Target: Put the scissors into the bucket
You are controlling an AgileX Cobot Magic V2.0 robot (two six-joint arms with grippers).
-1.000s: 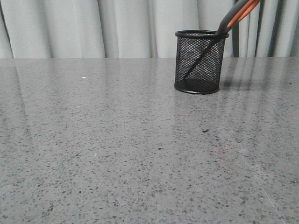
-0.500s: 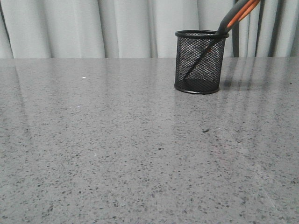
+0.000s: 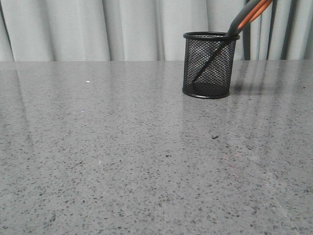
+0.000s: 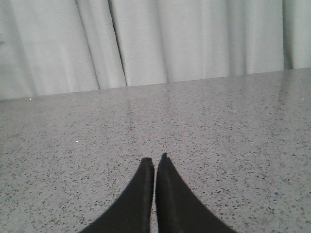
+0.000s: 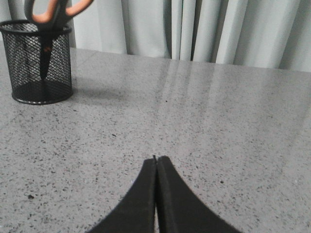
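Standing near the table's (image 3: pixel 122 147) far edge, one bucket (image 3: pixel 209 66) holds one scissors (image 3: pixel 247 14), blades down, handles leaning over its rim; left gripper (image 4: pixel 154 162) and right gripper (image 5: pixel 156 159) are both closed, empty, well apart from it

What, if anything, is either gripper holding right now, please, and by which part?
Nothing is held. The left gripper and right gripper are both shut on nothing; the scissors stand blades-down in the bucket.
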